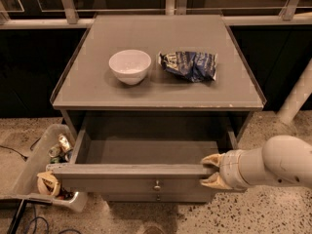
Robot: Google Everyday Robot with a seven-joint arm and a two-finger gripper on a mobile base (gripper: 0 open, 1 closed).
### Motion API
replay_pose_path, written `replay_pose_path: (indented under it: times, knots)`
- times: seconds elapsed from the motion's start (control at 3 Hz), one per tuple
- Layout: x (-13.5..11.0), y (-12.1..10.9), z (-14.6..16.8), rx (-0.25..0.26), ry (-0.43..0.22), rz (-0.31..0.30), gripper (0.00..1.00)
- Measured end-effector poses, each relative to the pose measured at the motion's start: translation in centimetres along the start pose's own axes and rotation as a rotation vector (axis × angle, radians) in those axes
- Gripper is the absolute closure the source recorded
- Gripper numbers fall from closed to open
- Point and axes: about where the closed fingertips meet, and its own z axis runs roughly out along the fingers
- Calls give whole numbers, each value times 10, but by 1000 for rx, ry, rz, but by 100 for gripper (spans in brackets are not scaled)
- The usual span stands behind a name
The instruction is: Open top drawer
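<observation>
The top drawer (131, 171) of the grey cabinet stands pulled well out, showing its plain grey box interior (151, 150), which looks empty. Its small round metal knob (157, 185) sits at the centre of the front. My gripper (210, 171) comes in from the right on a white arm and is at the right end of the drawer front. One tan fingertip (210, 160) lies above the front's top edge and the other below it, loosely astride the front panel. The lower drawers are mostly hidden under the open one.
On the cabinet top (97, 89) stand a white bowl (129, 66) and a crumpled blue bag (189, 65). A clear bin of trash (48, 172) sits on the floor at the left, with cables beside it. A white pole (297, 99) rises at the right.
</observation>
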Motion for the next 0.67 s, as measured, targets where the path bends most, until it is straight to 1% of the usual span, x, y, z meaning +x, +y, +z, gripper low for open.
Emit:
replay_pose_path:
  times: [0.33,0.67]
  knots:
    - [0,0,0,0,0,0,60]
    - [-2,-1,-2,0,0,0,82]
